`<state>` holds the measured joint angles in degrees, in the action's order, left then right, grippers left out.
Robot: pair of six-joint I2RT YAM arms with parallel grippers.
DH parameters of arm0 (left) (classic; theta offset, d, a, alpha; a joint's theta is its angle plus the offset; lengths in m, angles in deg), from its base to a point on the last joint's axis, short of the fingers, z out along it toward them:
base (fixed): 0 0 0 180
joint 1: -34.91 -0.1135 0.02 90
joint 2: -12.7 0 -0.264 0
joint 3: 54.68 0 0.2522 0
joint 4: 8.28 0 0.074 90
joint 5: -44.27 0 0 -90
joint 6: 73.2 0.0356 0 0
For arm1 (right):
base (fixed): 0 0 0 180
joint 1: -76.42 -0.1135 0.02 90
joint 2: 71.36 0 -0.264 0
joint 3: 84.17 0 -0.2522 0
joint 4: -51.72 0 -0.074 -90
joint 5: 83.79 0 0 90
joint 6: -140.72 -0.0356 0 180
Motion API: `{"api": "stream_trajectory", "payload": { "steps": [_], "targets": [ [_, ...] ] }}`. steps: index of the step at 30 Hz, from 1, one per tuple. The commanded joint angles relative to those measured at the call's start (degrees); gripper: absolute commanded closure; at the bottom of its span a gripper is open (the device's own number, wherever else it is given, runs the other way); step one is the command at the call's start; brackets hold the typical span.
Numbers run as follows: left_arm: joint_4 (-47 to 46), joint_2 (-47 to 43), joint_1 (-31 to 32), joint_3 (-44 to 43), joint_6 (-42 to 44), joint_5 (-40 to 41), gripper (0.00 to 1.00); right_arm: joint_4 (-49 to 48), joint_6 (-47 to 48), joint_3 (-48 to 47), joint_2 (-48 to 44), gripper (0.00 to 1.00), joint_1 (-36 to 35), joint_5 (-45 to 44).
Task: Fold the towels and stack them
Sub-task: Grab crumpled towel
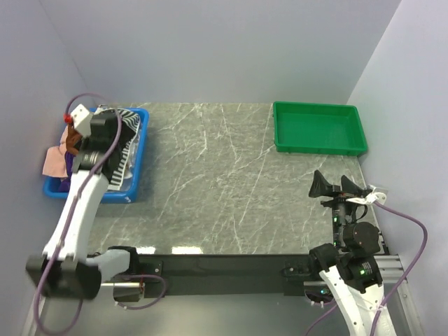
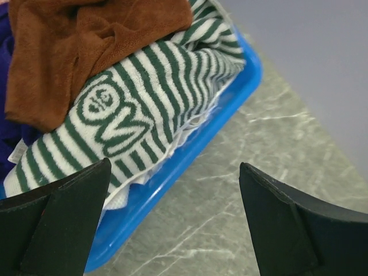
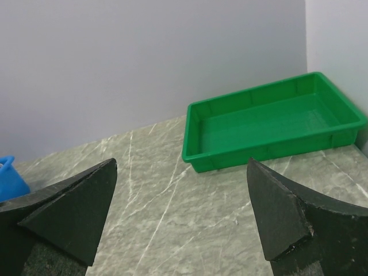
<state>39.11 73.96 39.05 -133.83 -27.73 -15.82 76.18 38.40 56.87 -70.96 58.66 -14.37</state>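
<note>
Reader: Grippers nearest us first, how do they stand?

Describer: Right gripper hovers over the table at the near right, jaws spread wide, holding nothing. Left gripper, equally wide and empty, hangs above the rim of the blue bin at the left edge.

Reader: And the towels?

Describer: Heaped unfolded in that bin. A green-and-white striped towel lies nearest the claw, a brown towel beyond it. The wide jaws probably suit a first pick. Farthest right, an empty green tray likely awaits the stack.
</note>
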Motion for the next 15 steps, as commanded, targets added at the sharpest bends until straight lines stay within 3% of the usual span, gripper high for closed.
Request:
{"api": "stream_trajectory", "payload": {
  "steps": [1,7,15],
  "targets": [
    [7.5,8.0,-2.6,-7.7,-0.9,1.6,0.00,-0.2,0.5,-1.4,-16.5,0.00,-1.8,-2.5],
    [8.7,19.2,-7.2,-11.4,-1.8,-1.1,0.01,-0.4,0.5,-1.1,-17.4,0.00,-3.4,-3.9],
    [7.3,22.5,-9.2,-7.0,-3.2,0.8,0.05,-0.2,0.2,-1.0,-17.5,0.00,-4.1,-4.2]
  ]
}}
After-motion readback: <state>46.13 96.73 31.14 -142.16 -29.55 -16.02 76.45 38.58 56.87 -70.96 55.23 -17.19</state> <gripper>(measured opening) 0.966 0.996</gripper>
